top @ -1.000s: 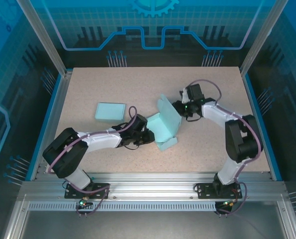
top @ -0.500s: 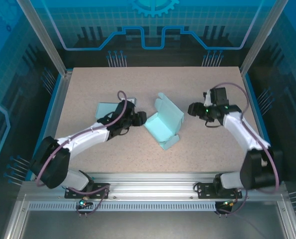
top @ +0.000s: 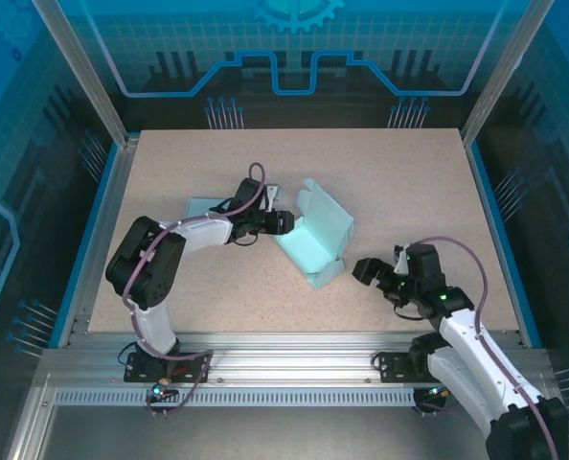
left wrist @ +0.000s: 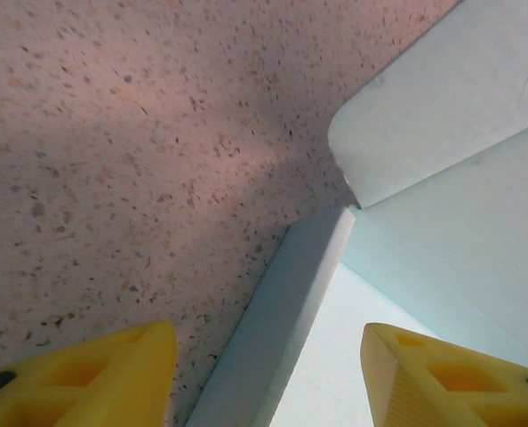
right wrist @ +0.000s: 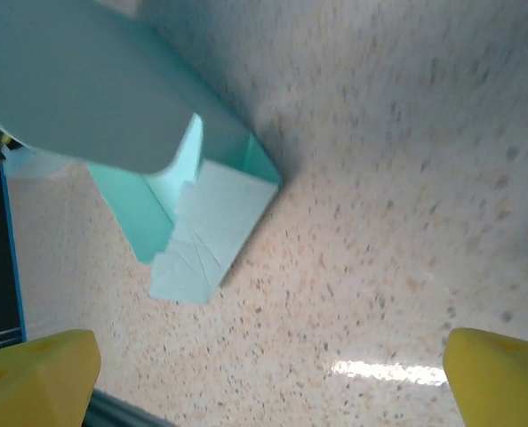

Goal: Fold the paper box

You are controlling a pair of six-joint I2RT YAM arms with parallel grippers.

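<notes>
clearly both jaws spread, empty

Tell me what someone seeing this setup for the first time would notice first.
The half-folded teal paper box in the middle of the speckled table stands out, its lid flap raised. The left gripper sits at the box's left wall, jaws open on either side of that wall's edge, while the right gripper hovers open near the front right, apart from the box. A closed teal box lies behind the left arm.
</notes>
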